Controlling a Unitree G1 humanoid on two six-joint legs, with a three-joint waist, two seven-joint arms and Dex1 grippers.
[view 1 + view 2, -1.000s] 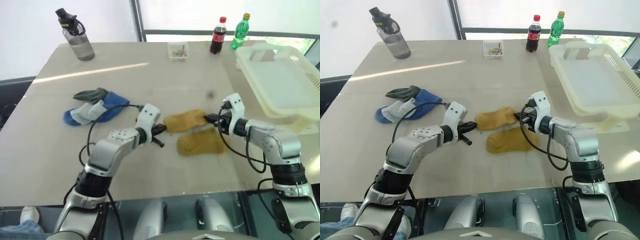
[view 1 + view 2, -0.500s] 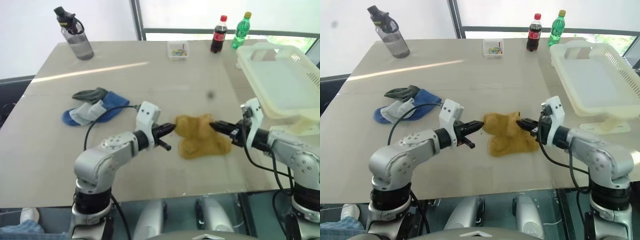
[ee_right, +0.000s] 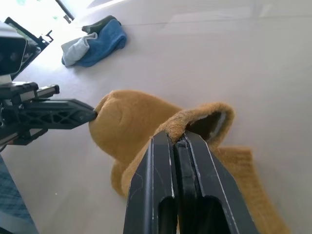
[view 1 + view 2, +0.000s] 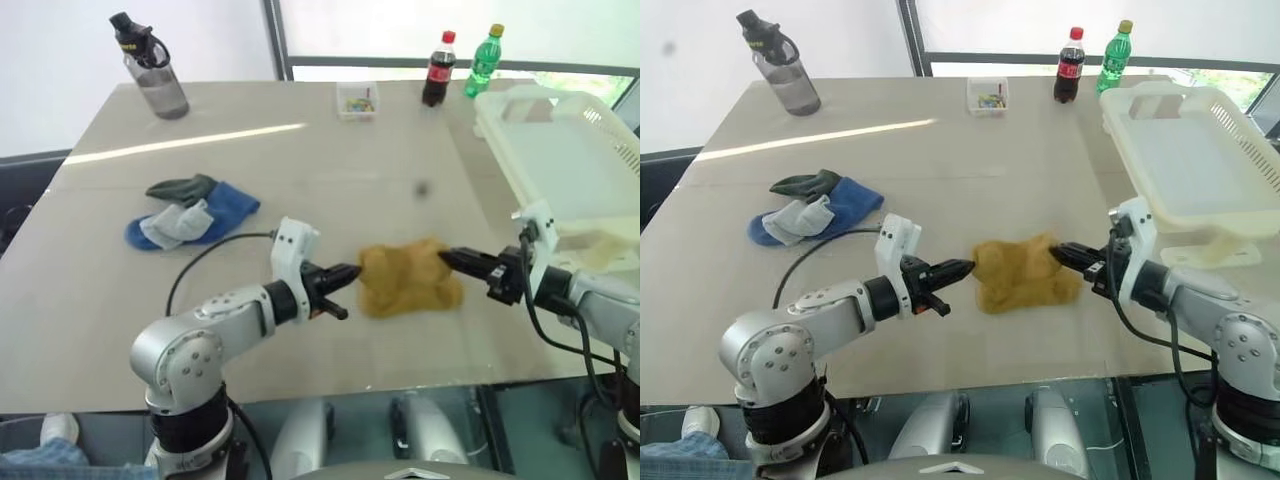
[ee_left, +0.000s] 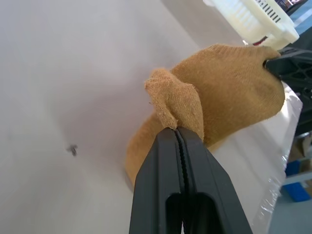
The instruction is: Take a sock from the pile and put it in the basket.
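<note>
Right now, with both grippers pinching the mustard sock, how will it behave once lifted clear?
Probably floppy: the mustard sock already sags and folds between the left gripper and the right gripper. Likely light and grippy, since small pinches of knit hold. It should drape, not roll.

Head pair: two eyes set high, looking forward and down over the desk (image 4: 300, 170) at both arms; they share nearly the whole scene, from the water bottle (image 4: 150, 70) to the basket (image 4: 1185, 165).
Left wrist: close-up along the left end effector (image 5: 176, 134), low over the desk, facing the mustard sock (image 5: 229, 92) and the right end effector (image 5: 292, 66) beyond it.
Right wrist: close-up along the right end effector (image 3: 176, 141), facing the opposite way across the same sock, with the pile (image 3: 95, 39) far behind.
</note>
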